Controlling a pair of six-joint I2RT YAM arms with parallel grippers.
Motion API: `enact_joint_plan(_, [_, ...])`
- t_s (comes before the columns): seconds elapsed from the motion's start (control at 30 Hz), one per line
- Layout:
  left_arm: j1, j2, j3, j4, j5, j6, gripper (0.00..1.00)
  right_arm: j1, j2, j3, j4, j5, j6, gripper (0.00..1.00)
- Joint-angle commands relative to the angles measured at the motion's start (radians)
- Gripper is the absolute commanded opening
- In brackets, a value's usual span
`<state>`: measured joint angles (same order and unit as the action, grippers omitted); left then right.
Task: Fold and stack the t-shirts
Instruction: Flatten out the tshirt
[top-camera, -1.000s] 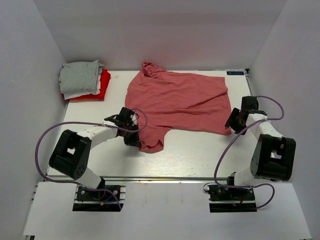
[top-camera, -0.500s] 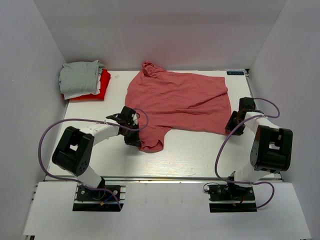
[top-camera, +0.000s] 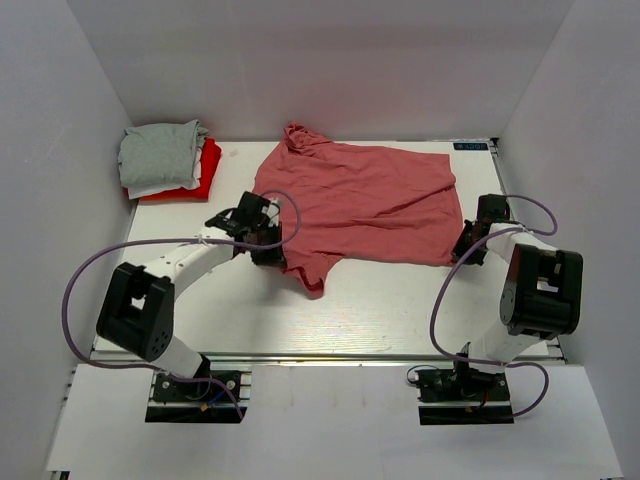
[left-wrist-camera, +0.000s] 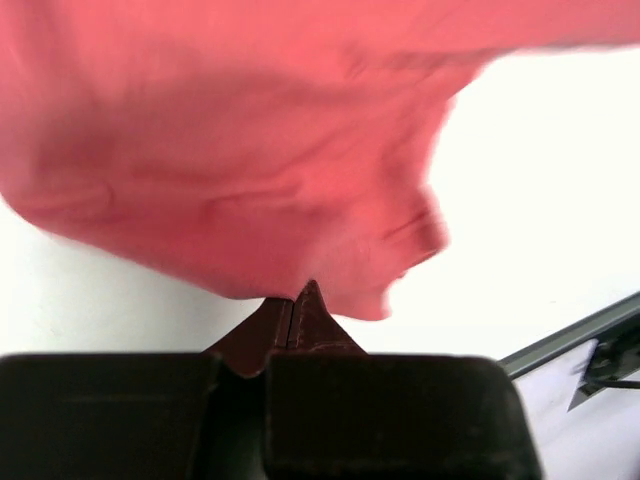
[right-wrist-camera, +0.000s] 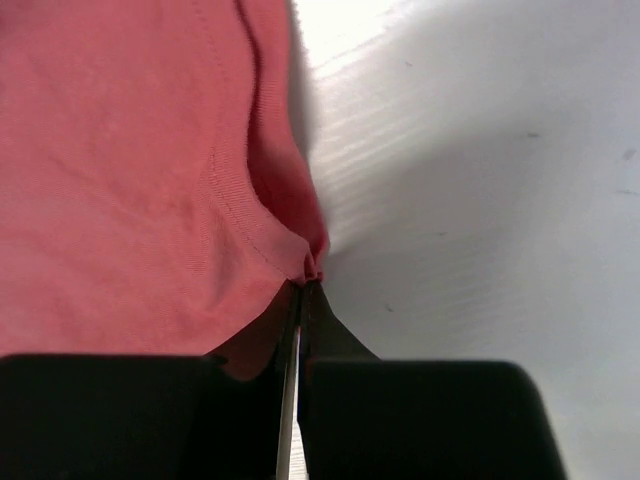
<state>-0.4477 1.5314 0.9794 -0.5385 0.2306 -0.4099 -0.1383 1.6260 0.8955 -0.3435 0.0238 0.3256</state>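
A salmon-pink t-shirt (top-camera: 360, 200) lies spread across the middle of the white table, neck toward the left. My left gripper (top-camera: 272, 250) is shut on the shirt's near-left part, where the cloth (left-wrist-camera: 240, 200) hangs in a bunch from the fingertips. At the shirt's near-right corner my right gripper (top-camera: 466, 250) is shut on the hem (right-wrist-camera: 310, 265), pinched at the very tips. Folded t-shirts lie stacked at the back left: a grey one (top-camera: 160, 152) on top, a white one (top-camera: 150, 188) under it and a red one (top-camera: 200, 170) at the bottom.
White walls close in the table on the left, back and right. Bare table (top-camera: 400, 310) stretches between the shirt and the near edge. Purple cables (top-camera: 90, 275) loop from both arms.
The right gripper has moved in onto the shirt's near-right corner and shut on the hem. The left gripper has carried its bunch of cloth back and a little up.
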Motion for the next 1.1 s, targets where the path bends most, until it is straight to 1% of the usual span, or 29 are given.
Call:
enact_joint_plan(0.0, [0.004,-0.091,0.112,0.046,-0.001,0.051,0.0,-0.004,0.006,0.022,0.046,-0.08,-0.002,0.0])
enact_joint_plan(0.07, [0.004,-0.108,0.152,0.055,-0.011,0.06,0.0,-0.003,-0.055,0.049,0.025,-0.12,-0.008,0.0])
enact_joint_plan(0.1, [0.004,-0.123,0.197,0.055,-0.011,0.071,0.0,-0.003,-0.075,0.059,0.02,-0.131,-0.007,0.0])
enact_joint_plan(0.13, [0.013,-0.123,0.22,0.055,-0.026,0.071,0.0,-0.003,-0.137,0.068,-0.001,-0.156,-0.005,0.0])
enact_joint_plan(0.2, [0.014,-0.158,0.272,0.08,-0.054,0.071,0.0,-0.003,-0.175,0.127,-0.051,-0.177,0.001,0.0])
enact_joint_plan(0.23, [0.014,-0.169,0.284,0.118,-0.082,0.071,0.0,-0.004,-0.192,0.175,-0.073,-0.183,0.006,0.0])
enact_joint_plan(0.27, [0.014,-0.181,0.295,0.138,-0.094,0.08,0.0,-0.006,-0.228,0.198,-0.151,-0.209,0.006,0.0])
enact_joint_plan(0.3, [0.014,-0.192,0.324,0.155,-0.111,0.08,0.0,-0.006,-0.236,0.241,-0.169,-0.214,0.004,0.0])
enact_joint_plan(0.33, [0.014,-0.201,0.347,0.155,-0.173,0.08,0.0,-0.007,-0.253,0.303,-0.22,-0.217,0.004,0.0])
enact_joint_plan(0.4, [0.014,-0.201,0.43,0.155,-0.226,0.095,0.0,-0.009,-0.276,0.406,-0.274,-0.216,0.003,0.0])
enact_joint_plan(0.43, [0.014,-0.201,0.459,0.146,-0.284,0.095,0.0,-0.009,-0.282,0.427,-0.296,-0.202,0.01,0.0])
enact_joint_plan(0.47, [0.014,-0.201,0.485,0.146,-0.309,0.12,0.0,-0.007,-0.294,0.448,-0.302,-0.196,0.013,0.0])
enact_joint_plan(0.5, [0.014,-0.201,0.537,0.146,-0.323,0.132,0.0,-0.009,-0.307,0.506,-0.301,-0.194,0.018,0.0])
enact_joint_plan(0.57, [0.014,-0.177,0.617,0.132,-0.387,0.158,0.0,-0.012,-0.316,0.54,-0.304,-0.191,0.026,0.0])
enact_joint_plan(0.6, [0.014,-0.177,0.637,0.132,-0.401,0.167,0.0,-0.011,-0.318,0.606,-0.307,-0.191,0.023,0.0])
enact_joint_plan(0.7, [0.014,-0.177,0.705,0.132,-0.505,0.204,0.0,-0.012,-0.318,0.692,-0.325,-0.163,0.023,0.0])
enact_joint_plan(0.73, [0.014,-0.177,0.723,0.132,-0.528,0.213,0.0,-0.015,-0.319,0.748,-0.325,-0.139,0.02,0.0])
enact_joint_plan(0.8, [0.014,-0.188,0.778,0.132,-0.58,0.247,0.0,-0.014,-0.324,0.789,-0.338,-0.101,0.013,0.0])
enact_joint_plan(0.83, [0.014,-0.198,0.795,0.143,-0.597,0.261,0.0,-0.017,-0.327,0.848,-0.342,-0.07,0.006,0.0])
enact_joint_plan(0.87, [0.014,-0.198,0.823,0.143,-0.615,0.272,0.0,-0.017,-0.327,0.865,-0.344,-0.059,0.004,0.0])
enact_joint_plan(1.0, [0.014,-0.266,0.832,0.219,-0.701,0.344,0.0,-0.015,-0.353,0.954,-0.344,0.027,-0.02,0.0])
enact_joint_plan(1.03, [0.014,-0.28,0.832,0.232,-0.711,0.374,0.0,-0.017,-0.37,0.965,-0.342,0.075,-0.025,0.0])
enact_joint_plan(1.07, [0.014,-0.292,0.832,0.244,-0.711,0.39,0.0,-0.018,-0.373,0.985,-0.345,0.091,-0.026,0.0])
